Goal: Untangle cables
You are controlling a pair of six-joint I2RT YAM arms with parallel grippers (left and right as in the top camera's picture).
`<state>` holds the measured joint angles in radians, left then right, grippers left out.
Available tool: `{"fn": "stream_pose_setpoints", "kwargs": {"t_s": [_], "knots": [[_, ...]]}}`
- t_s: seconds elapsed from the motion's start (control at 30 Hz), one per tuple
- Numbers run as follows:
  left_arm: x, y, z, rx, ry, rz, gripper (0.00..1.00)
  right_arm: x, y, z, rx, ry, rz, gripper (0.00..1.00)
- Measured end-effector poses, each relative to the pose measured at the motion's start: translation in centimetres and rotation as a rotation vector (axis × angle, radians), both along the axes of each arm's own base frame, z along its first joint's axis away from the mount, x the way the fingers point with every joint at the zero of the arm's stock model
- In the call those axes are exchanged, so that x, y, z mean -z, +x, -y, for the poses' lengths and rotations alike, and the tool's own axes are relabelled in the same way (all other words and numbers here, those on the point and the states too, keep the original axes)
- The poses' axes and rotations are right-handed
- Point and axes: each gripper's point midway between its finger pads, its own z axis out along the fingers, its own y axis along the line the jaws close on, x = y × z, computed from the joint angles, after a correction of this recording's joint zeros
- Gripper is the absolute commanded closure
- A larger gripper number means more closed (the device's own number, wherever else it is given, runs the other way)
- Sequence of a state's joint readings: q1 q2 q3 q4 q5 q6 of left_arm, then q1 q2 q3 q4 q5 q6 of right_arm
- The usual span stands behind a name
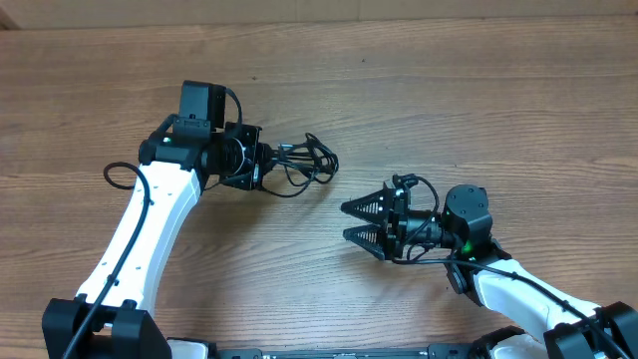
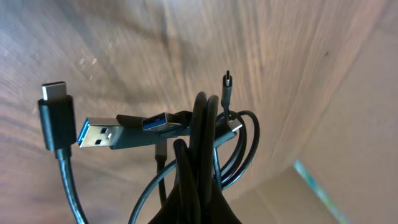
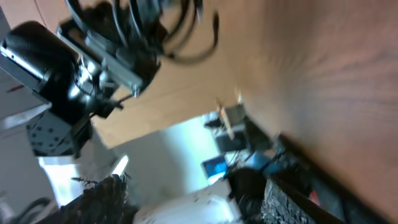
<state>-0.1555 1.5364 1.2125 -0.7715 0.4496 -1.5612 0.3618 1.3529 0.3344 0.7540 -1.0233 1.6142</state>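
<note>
The left gripper (image 1: pixel 261 166) has its jaws pinching the cables (image 1: pixel 307 160). Their loops trail to its right over the wooden tabletop (image 1: pixel 459 100), with the USB plugs (image 2: pixel 99 134) sticking out. Further right of the cables, well apart, the right gripper (image 1: pixel 345 221) points toward them with its jaws spread.

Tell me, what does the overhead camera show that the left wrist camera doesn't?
Only overhead: the right gripper open, empty and apart from the cables. Only left wrist: the plug ends close up, a flat plug with a blue tongue and a small oval plug. Both: the left gripper shut on the black cables bunched over the wooden table.
</note>
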Motion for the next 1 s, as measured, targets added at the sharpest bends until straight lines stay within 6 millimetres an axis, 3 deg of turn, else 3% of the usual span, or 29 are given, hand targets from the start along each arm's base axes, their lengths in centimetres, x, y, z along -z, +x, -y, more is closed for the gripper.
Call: {"fn": "stream_pose_setpoints", "kwargs": {"t_s": [0.17, 0.43, 0.77, 1.0], "knots": [[0.3, -1.7, 0.5, 0.021, -0.033, -0.075, 0.96, -0.1, 1.2, 0.2, 0.055, -0.032, 0.152, 0.3], [0.3, -2.5, 1.9, 0.064, -0.042, -0.088, 0.96, -0.4, 2.4, 0.5, 0.107, -0.072, 0.326, 0.3], [0.5, -4.3, 5.5, 0.124, -0.024, -0.111, 0.96, -1.1, 3.2, 0.7, 0.142, -0.081, 0.429, 0.3], [0.3, -4.3, 6.6, 0.132, -0.023, -0.092, 0.96, -1.1, 3.5, 0.8, 0.164, -0.09, 0.437, 0.34]]}}
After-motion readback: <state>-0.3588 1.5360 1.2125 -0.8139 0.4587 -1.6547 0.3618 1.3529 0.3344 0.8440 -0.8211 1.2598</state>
